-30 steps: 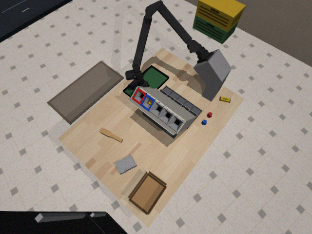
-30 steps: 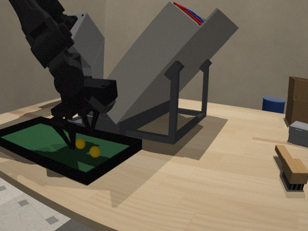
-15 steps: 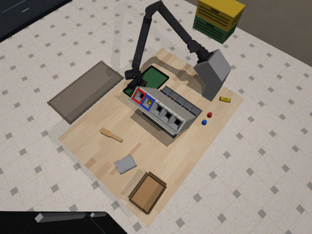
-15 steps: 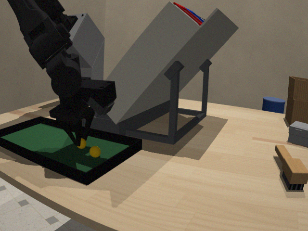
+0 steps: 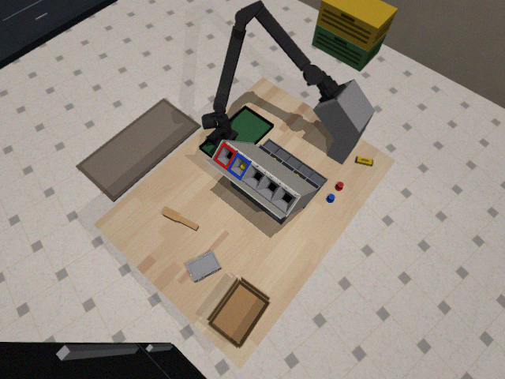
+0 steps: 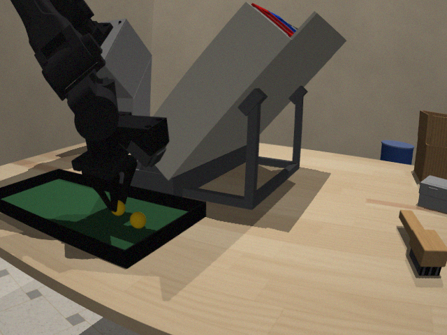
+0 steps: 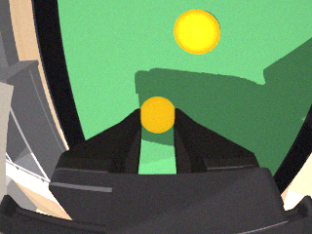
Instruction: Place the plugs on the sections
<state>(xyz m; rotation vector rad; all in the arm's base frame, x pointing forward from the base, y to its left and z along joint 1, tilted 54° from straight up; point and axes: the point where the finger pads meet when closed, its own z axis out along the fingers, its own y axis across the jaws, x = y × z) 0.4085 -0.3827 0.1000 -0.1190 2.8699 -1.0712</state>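
My gripper (image 6: 116, 203) (image 7: 157, 116) is down inside the green marble tray (image 6: 90, 246) (image 7: 46, 54) (image 5: 249, 122) and is shut on a yellow marble (image 7: 157, 114) (image 6: 119, 209). A second yellow marble (image 7: 197, 31) (image 6: 137, 220) lies loose on the tray just beside it. The slanted grey funnel box (image 5: 269, 171) (image 6: 223, 90) stands next to the tray. The red-banded funnel (image 5: 224, 155) is at its end nearest the tray, and the blue-banded funnel (image 5: 238, 166) beside it has a yellow marble (image 5: 243, 166) in it. The red plug (image 5: 338, 185) and the blue plug (image 5: 330, 198) (image 6: 396, 151) stand on the table past the box's other end.
A row of dark sections (image 5: 293, 161) runs behind the box. A wooden brush (image 5: 180, 218) (image 6: 422, 241), a grey ribbed block (image 5: 203, 265), a cardboard box (image 5: 238, 312), a tall grey block (image 5: 344, 118) and a small yellow piece (image 5: 364, 160) are on the table.
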